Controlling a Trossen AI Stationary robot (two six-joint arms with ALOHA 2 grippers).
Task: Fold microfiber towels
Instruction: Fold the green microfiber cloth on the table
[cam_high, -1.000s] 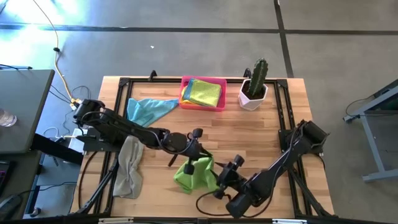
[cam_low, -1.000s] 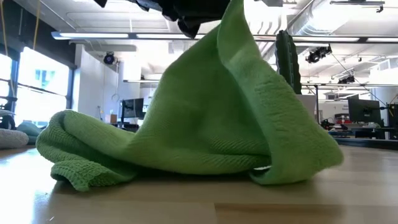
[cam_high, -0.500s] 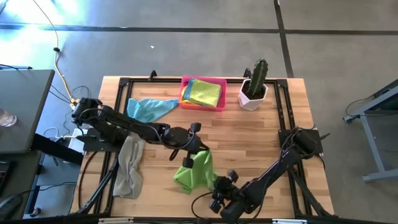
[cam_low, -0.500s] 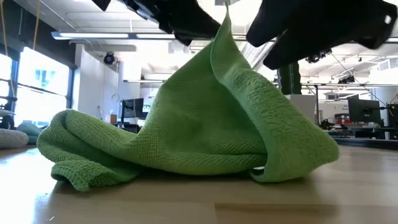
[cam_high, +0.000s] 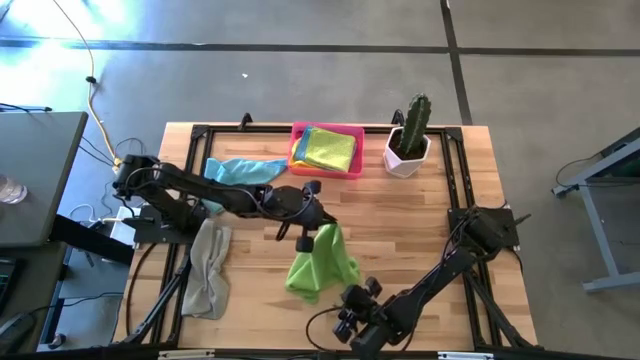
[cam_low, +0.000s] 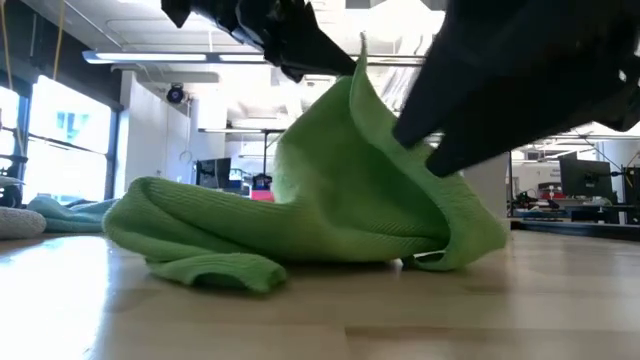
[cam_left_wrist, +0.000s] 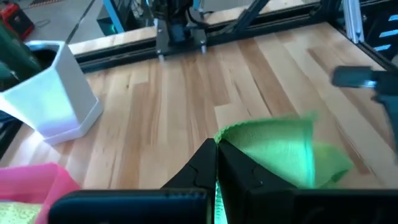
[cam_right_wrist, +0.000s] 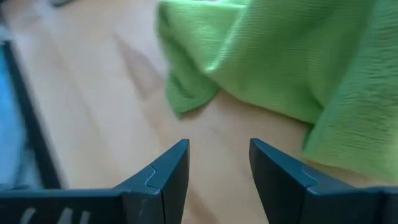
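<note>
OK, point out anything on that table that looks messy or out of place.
Three towels lie unfolded. The green towel hangs in a crumpled peak from the shut left gripper, its lower part bunched on the table. The grey towel lies rumpled near the left edge, the blue towel crumpled beside the pink tray. Nothing is spilled or damaged.

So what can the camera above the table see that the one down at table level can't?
Only the high view clearly shows the pink tray of stacked cloths, the potted cactus, and the grey towel. Only the low view shows the room behind. Both show the green towel, pinched at its peak by the shut left gripper, the blue towel, and the right gripper.
</note>
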